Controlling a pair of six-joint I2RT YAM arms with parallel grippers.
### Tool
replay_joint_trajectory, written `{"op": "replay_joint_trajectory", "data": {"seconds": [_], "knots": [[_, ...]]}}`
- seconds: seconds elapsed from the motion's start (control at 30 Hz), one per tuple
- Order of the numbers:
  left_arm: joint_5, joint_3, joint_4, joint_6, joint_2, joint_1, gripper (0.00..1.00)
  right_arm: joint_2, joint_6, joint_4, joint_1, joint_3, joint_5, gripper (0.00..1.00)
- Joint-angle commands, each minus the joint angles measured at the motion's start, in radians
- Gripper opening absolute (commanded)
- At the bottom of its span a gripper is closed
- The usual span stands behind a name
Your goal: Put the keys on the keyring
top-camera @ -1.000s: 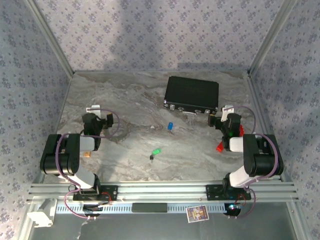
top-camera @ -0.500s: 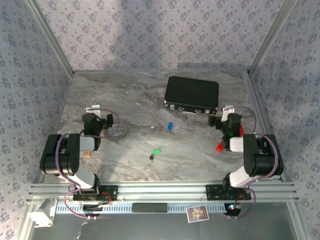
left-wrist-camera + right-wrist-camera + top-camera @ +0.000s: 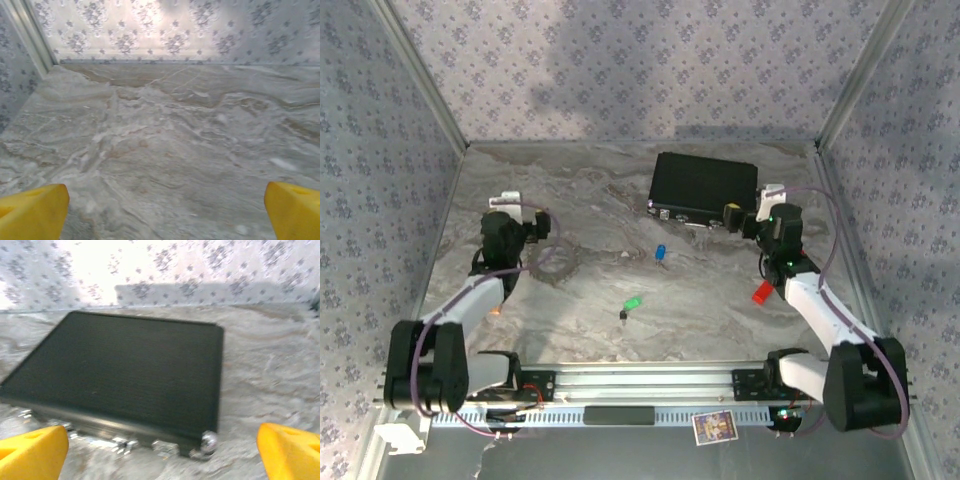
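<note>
Left claw [image 3: 163,210] and right claw [image 3: 160,452] gape empty; with blue key [image 3: 661,252] central on the bench [image 3: 720,320], green key [image 3: 633,302] at its 7 o'clock and keyring [image 3: 570,262] at its 9 o'clock, tiny heads could squirt from a misaligned pinch.

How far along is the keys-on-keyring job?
Done: nothing. The green key and blue key lie loose, apart from each other and from the keyring, which lies near the left hand. In hand: nothing; that hand and the right hand are open and empty, the right facing the black case. Left: pick up ring and keys, thread both.
</note>
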Motion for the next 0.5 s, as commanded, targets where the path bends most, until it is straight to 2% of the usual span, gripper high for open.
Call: {"op": "replay_joint_trajectory", "data": {"seconds": [0.0,0.07,0.13,0.23,0.33,0.47], "knots": [[0.030,-0.023,-0.172,-0.131,-0.084,-0.032,1.00,-0.046,0.166,-0.283,0.078,0.029,0.018,0.95],[0.036,-0.038,-0.233,-0.216,-0.135,-0.052,1.00,-0.066,0.221,-0.373,0.146,0.043,0.003,0.92],[0.050,-0.058,-0.294,-0.290,-0.184,-0.075,0.99,-0.078,0.269,-0.455,0.239,0.048,-0.018,0.84],[0.057,-0.083,-0.374,-0.377,-0.249,-0.127,0.95,-0.083,0.371,-0.531,0.392,0.043,-0.017,0.66],[0.045,-0.094,-0.455,-0.448,-0.302,-0.187,0.90,-0.061,0.478,-0.559,0.546,0.043,-0.005,0.52],[0.020,-0.093,-0.580,-0.539,-0.347,-0.245,0.83,0.013,0.603,-0.539,0.701,0.070,-0.003,0.46]]}}
